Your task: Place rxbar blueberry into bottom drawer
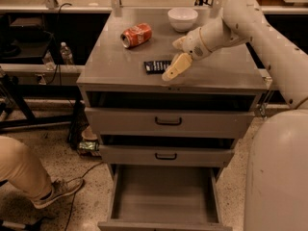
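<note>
Speckled floor, dark shelving behind, grey metal table (216, 69) mid-frame. On top: snack bar (157, 66) lying flat near front edge, dark wrapper. Red can (136, 35) on its side at 11 o'clock from bar, well apart. White bowl (183, 18) upright at 1 o'clock, near back edge. Claw (171, 59) at 3 o'clock of bar, spread open, gripping nothing. Lower finger (176, 65) angled toward 7 o'clock, tip just beside bar's right end, contact unclear. Bottom drawer (163, 201) at 6 o'clock, pulled out, plain grey inside. Upper drawers (168, 121) shut, black handles. Water bottle (66, 55) at 9 o'clock. Leg (21, 170) at 8 o'clock on floor.
</note>
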